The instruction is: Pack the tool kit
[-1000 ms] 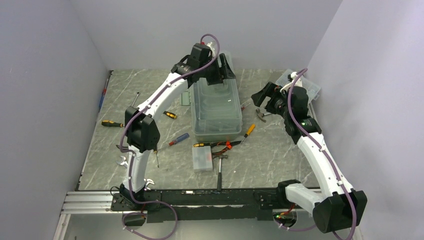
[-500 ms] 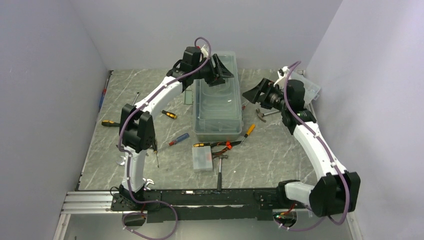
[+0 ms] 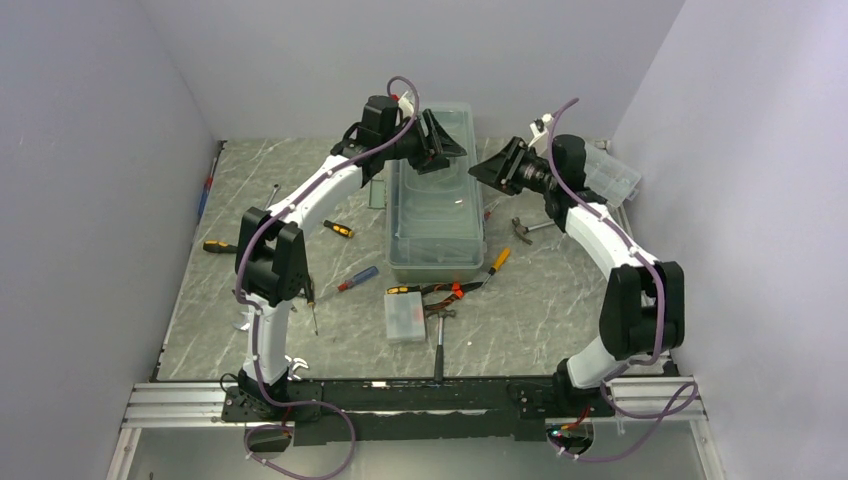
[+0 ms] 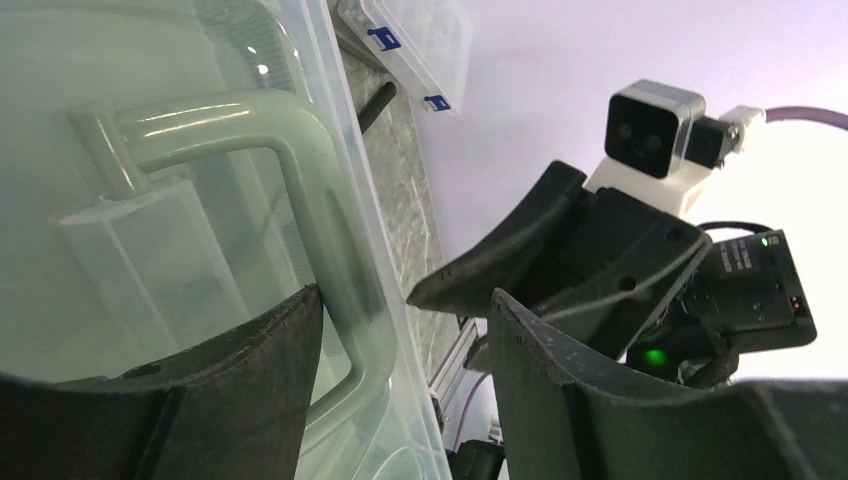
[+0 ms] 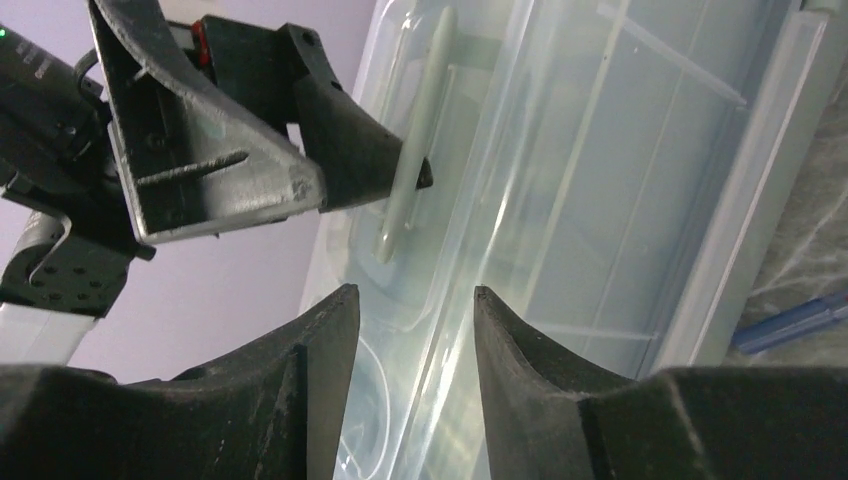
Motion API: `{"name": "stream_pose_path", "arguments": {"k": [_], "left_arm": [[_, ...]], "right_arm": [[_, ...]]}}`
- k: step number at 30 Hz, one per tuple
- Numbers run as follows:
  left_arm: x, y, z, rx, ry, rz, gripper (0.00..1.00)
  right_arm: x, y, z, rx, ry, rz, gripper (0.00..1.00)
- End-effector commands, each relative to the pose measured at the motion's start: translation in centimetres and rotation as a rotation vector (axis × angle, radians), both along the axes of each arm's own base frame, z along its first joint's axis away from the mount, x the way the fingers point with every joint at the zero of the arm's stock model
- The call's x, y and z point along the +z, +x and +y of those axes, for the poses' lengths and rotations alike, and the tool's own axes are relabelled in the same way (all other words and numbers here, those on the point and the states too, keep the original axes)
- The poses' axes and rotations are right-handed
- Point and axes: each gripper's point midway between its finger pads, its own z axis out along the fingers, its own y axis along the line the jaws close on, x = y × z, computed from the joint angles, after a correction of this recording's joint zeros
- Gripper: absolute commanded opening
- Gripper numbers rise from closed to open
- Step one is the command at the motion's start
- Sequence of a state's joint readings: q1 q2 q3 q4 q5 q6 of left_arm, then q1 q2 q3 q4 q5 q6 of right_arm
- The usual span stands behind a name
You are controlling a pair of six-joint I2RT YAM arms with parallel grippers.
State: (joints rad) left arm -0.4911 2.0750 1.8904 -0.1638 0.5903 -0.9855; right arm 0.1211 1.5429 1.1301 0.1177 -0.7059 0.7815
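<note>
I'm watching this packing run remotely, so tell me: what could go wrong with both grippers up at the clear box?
1. The left gripper has its jaws open around the handle, not clamped, so the handle may slip free on a pull.
2. The right gripper sits close opposite it at the edge of the clear box, so the two might collide.

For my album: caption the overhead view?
Left arm and right arm meet at the far end of a clear toolbox, tools scattered around.

A robotics lab cell: plain lilac walls [image 3: 100, 150], marble-look counter [image 3: 545, 300], aluminium mounting rail [image 3: 170, 405], two cabled robot arms [image 3: 318, 190].
</note>
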Motion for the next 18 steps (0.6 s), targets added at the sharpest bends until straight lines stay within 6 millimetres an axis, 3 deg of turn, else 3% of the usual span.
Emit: {"name": "stream_pose_path", "arguments": {"k": [1, 7, 18], "left_arm": [[4.1, -1.7, 0.1, -0.049, -0.06, -0.066, 0.64], [4.5, -1.8, 0.2, -0.055, -0.07, -0.071, 0.64], [5.0, -1.4, 0.9, -0.046, -0.101, -0.078, 0.64]], "right_arm": [[3.8, 0.8, 1.8, 0.068, 0.052, -0.105, 0.48], [3.3, 1.3, 3.5, 0.083, 0.032, -0.098, 0.44], [0.7, 3.2, 4.0, 0.032, -0.006, -0.041, 0.34]]}}
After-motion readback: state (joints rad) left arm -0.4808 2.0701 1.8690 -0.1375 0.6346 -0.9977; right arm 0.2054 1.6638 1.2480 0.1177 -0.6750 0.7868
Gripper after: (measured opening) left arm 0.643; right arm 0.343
